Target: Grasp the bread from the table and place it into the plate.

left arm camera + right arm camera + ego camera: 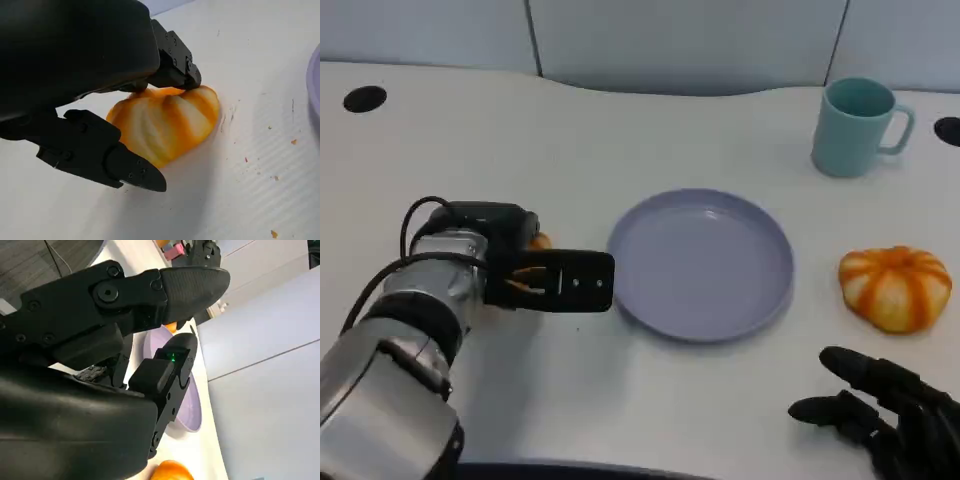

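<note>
Grasp under way, placing not begun: left hand (pixel 125 120) has its fingers open around the bread (pixel 167 122), which sits on the worktop (pixel 620 140) just left of the bare plate (pixel 701 264); right hand (pixel 885 410) idle, holding nothing.

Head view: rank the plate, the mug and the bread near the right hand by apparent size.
1. Purple plate, clearly largest.
2 and 3. Teal mug and the orange-striped bread look alike; the mug sits farther away, so I won't rank them.
</note>
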Robot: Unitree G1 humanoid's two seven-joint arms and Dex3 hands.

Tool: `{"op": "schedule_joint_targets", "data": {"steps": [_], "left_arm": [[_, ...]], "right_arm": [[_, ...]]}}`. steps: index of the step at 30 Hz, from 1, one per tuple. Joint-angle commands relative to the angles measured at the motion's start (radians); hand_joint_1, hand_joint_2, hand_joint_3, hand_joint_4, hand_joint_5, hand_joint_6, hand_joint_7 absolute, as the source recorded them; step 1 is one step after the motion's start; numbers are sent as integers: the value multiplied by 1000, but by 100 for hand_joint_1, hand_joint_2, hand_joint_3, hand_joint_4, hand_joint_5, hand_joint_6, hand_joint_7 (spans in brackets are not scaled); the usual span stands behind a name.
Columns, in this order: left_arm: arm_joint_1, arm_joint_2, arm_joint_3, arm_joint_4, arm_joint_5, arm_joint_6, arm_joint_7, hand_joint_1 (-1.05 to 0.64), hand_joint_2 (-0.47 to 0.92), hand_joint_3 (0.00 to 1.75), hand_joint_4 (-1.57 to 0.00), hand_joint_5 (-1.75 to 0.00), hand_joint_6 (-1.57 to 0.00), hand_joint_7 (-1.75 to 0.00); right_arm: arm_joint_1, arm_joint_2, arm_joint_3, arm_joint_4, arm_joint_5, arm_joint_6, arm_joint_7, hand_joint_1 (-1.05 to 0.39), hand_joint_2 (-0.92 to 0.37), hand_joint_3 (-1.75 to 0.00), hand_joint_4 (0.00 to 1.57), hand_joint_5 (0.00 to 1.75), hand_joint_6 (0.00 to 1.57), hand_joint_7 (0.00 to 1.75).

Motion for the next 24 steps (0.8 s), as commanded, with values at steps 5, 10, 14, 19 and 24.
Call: {"op": "schedule_joint_targets", "data": {"steps": [5,10,14,19,24], "left_arm": [[42,27,13,8,-22,-23,33,-19,87,0,-43,-66,-70,-9],[39,27,-10,11,-2,-17,49,-20,90,0,-46,-123,-82,-12],[44,31,-18,10,5,-27,76,-18,91,0,-46,-142,-66,-63],[59,36,-18,10,4,-35,120,-17,91,1,-49,-133,-67,-60],[57,34,-5,11,-9,-33,107,-21,92,3,-52,-134,-59,-96]], "right_arm": [[22,-8,-7,-19,16,20,0,-75,-92,-29,66,85,95,1],[26,-10,-8,-23,18,22,-1,-75,-92,-29,65,83,94,1],[24,-12,-11,-19,25,22,6,-75,-92,-29,65,82,94,1],[27,-15,-13,-21,25,24,7,-75,-92,-29,66,81,94,1],[27,-14,-14,-20,25,17,11,-75,-92,-29,67,80,94,1]]}}
